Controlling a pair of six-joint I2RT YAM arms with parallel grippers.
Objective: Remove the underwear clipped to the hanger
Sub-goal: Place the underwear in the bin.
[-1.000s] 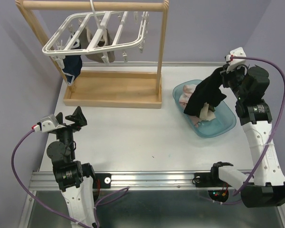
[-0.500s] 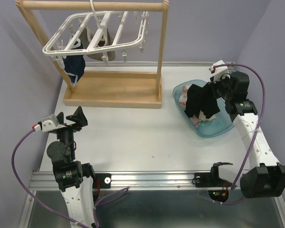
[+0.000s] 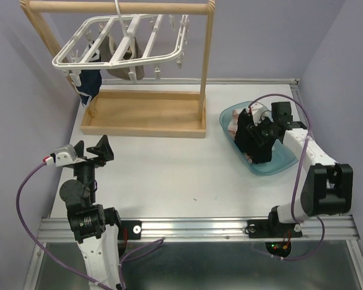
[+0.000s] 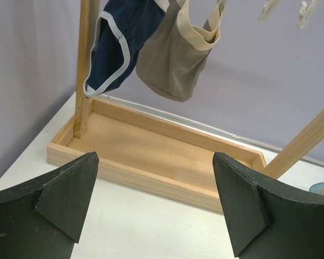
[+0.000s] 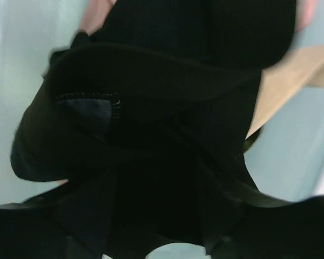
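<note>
Right gripper (image 3: 259, 133), grip unclear, is buried in black cloth underwear (image 5: 162, 97); left gripper (image 4: 155, 162) is spread. One navy brief (image 4: 116, 38) and one tan brief (image 4: 170, 65) are hung from the left-right white plastic hanger (image 3: 145, 57).

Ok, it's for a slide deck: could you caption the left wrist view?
Open left pincer faces navy underwear and olive underwear hanging above the wooden tray.

The hanger (image 3: 146, 58), a white plastic frame with cross bars and small dangling clips, hangs tilted by its hook from the wooden rail (image 3: 118, 7). Two pieces of underwear are clipped under it. A navy pair (image 4: 116, 40) with white trim sags at its left end, with a dark olive pair (image 4: 175, 62) just beside it. A black pair (image 3: 254, 142) lies crumpled in the blue tub (image 3: 284, 158), over a pink piece (image 3: 233, 124) and a cream piece (image 5: 297, 75).
</note>
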